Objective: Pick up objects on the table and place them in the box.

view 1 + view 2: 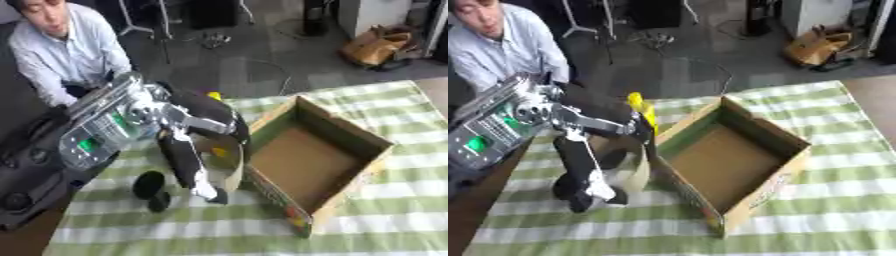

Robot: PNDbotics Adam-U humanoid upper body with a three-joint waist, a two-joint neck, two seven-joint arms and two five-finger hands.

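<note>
An open cardboard box stands empty on the green-checked cloth, turned cornerwise. My left arm reaches in from the left, and its hand points down at the cloth just left of the box. A tan curved piece is between the hand's fingers, near the box's left wall. A yellow elongated thing sticks up at the box's far-left corner, partly behind the arm. A small black object lies on the cloth left of the hand, with a second black bit below it. I cannot make out the hand's grasp.
The cloth-covered table stretches to the right of and in front of the box. Its left edge runs close to the black object. Beyond the far edge is floor with a brown bag.
</note>
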